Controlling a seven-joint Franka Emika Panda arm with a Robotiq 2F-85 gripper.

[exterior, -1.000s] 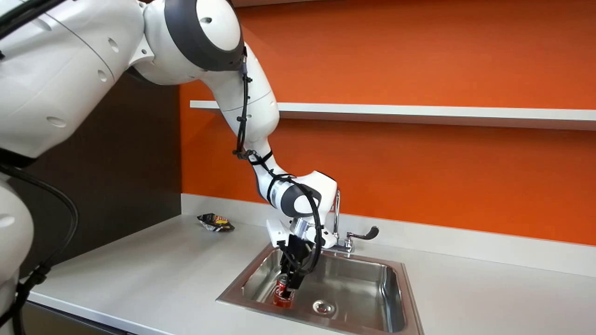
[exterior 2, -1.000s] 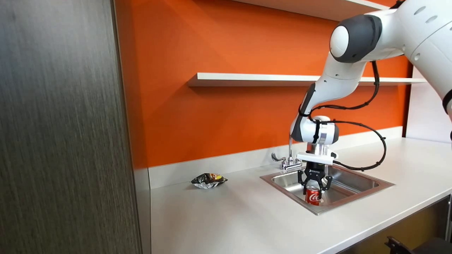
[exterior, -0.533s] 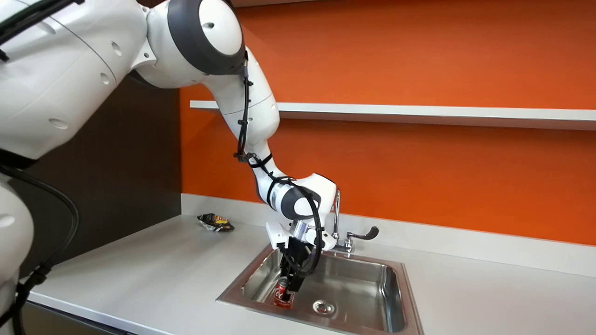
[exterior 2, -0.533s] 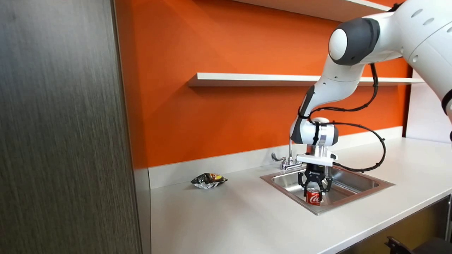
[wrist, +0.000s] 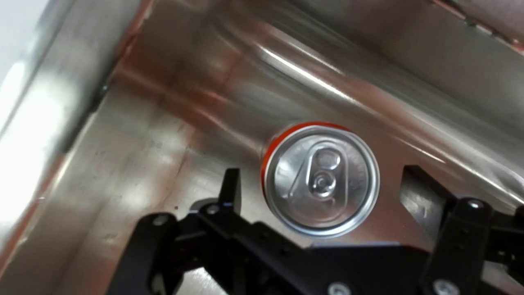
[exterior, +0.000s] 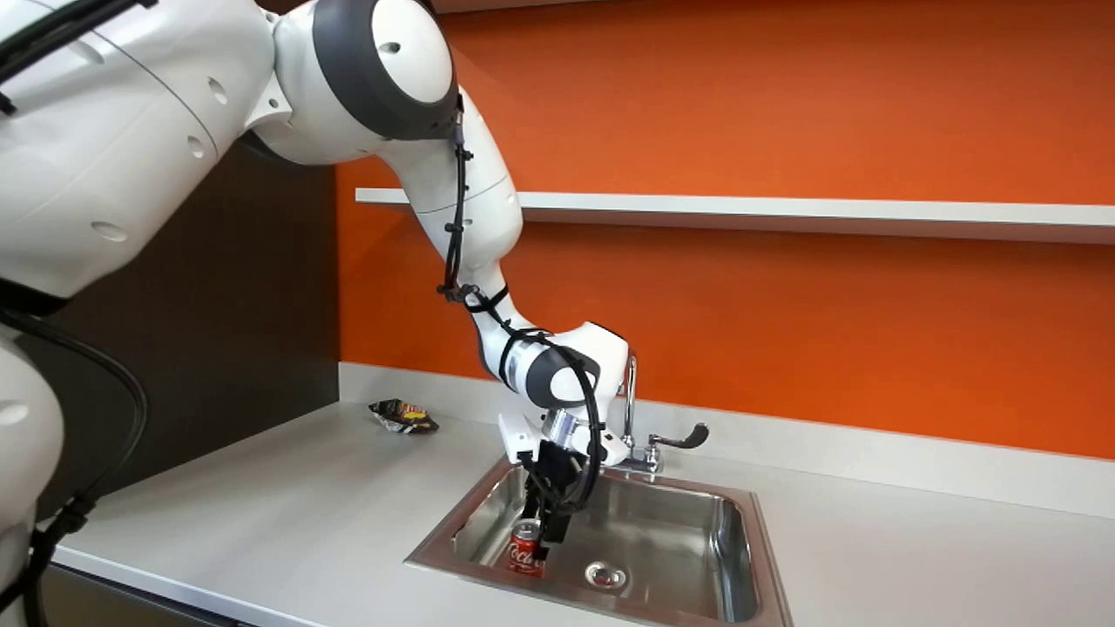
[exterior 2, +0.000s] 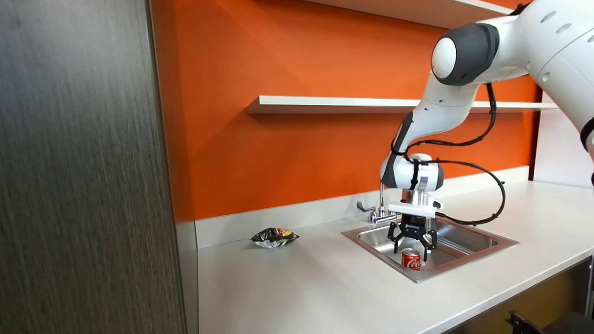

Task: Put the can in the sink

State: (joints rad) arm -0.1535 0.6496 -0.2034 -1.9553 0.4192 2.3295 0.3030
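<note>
Coca-Cola can (wrist: 321, 180) stands upright on the bottom of the steel sink (exterior: 666, 522), near one corner. The pincer (exterior 2: 410, 254) is released, its fingers (wrist: 419, 205) spread with a gap on each side of the can. The job looks nearly done — best to lift straight up, slowly, so no finger bumps the can and tips it. Well apart, a crumpled snack bag (exterior 2: 275, 237) lies on the pale bench (exterior 2: 297, 287), with a bright orange wall (exterior 2: 287, 167) behind.
</note>
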